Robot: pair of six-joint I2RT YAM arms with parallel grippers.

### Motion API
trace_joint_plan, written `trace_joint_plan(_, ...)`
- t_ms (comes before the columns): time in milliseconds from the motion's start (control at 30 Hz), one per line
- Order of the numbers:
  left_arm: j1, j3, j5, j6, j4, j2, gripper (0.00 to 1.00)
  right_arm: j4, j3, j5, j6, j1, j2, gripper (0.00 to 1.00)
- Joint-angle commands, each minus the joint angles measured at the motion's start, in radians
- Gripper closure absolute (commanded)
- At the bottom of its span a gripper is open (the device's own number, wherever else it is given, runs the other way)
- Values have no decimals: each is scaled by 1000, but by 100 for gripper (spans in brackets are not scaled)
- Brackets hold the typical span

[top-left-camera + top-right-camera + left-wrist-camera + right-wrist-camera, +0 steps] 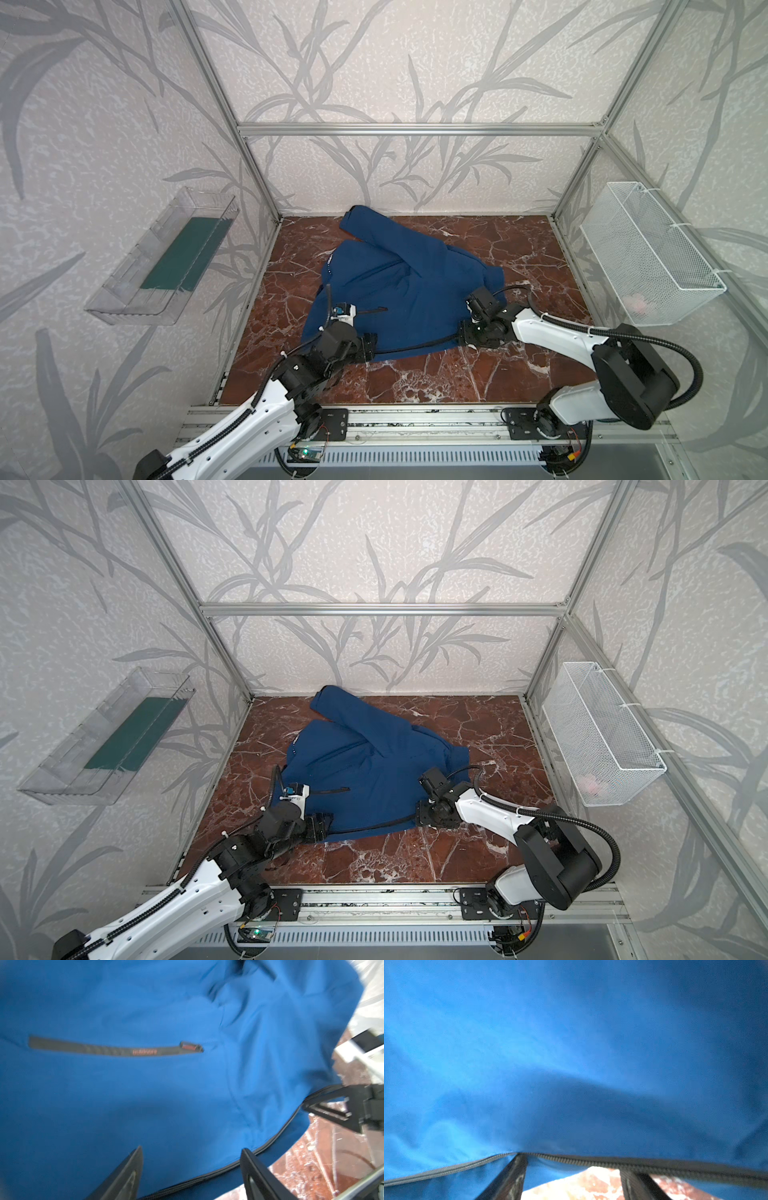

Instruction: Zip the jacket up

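Note:
The navy-blue jacket [399,286] [365,771] lies crumpled on the marble tabletop [519,257], one sleeve stretched toward the back wall. Its black front zipper edge [415,345] [276,1136] [571,1160] runs along the near hem between my two grippers. My left gripper [372,347] [322,827] [191,1148] hovers open over the hem's left part, jaws wide apart, the hem and its zipper edge between them. A black pocket zipper [114,1049] lies beyond it. My right gripper [462,332] [419,812] [571,1162] is open, its fingertips [517,1167] reaching the zipper edge, bare marble showing between them.
A clear plastic tray [166,266] with a green pad hangs on the left wall. On the right wall hangs a white wire basket [648,257]. Aluminium frame posts [257,174] stand at the back corners. A metal rail [415,419] borders the table's near edge.

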Motion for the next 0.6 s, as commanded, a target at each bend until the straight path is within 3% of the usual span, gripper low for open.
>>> trace_joint_plan(0, -11, -40, -38, -66, 52, 3, 24, -40, -22, 52, -44, 2, 24, 26)
trace_joint_plan(300, -57, -84, -27, -140, 34, 3, 23, -99, -53, 75, -63, 3, -132, 21)
trace_joint_plan(567, -201, -50, -103, -239, -43, 21, 22, -151, 4, 143, -97, -22, -236, 12)
